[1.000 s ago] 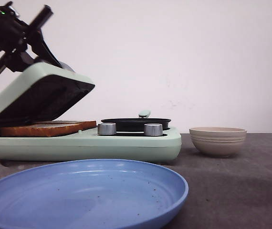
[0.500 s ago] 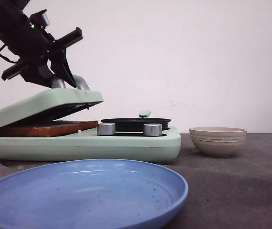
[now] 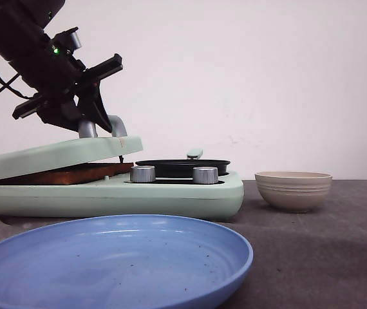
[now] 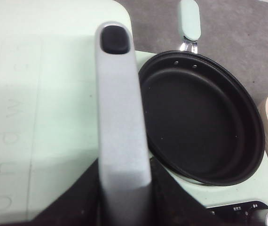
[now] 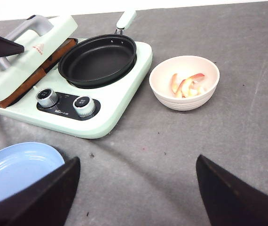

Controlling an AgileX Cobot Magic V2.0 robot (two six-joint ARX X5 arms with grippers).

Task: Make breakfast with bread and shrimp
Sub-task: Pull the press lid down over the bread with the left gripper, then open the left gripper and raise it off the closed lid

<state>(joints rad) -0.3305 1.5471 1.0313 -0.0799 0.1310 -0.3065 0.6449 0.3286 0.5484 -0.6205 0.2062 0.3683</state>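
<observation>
Nearest to you, the blue plate (image 3: 116, 261) lay on the grey bench (image 3: 319, 257). Behind it stood the green cooker (image 3: 170, 193) with two knobs (image 3: 143, 174) and a black pan (image 3: 183, 167). Your left pincer (image 3: 103, 129) gripped the grey handle (image 4: 120, 122) of the lid (image 3: 58, 156), which was almost down over the bread (image 3: 74, 174). To the right, the shrimp (image 5: 186, 84) lay in the beige bowl (image 3: 293, 190). Your right pincer (image 5: 134, 188) was spread wide, holding nothing.
</observation>
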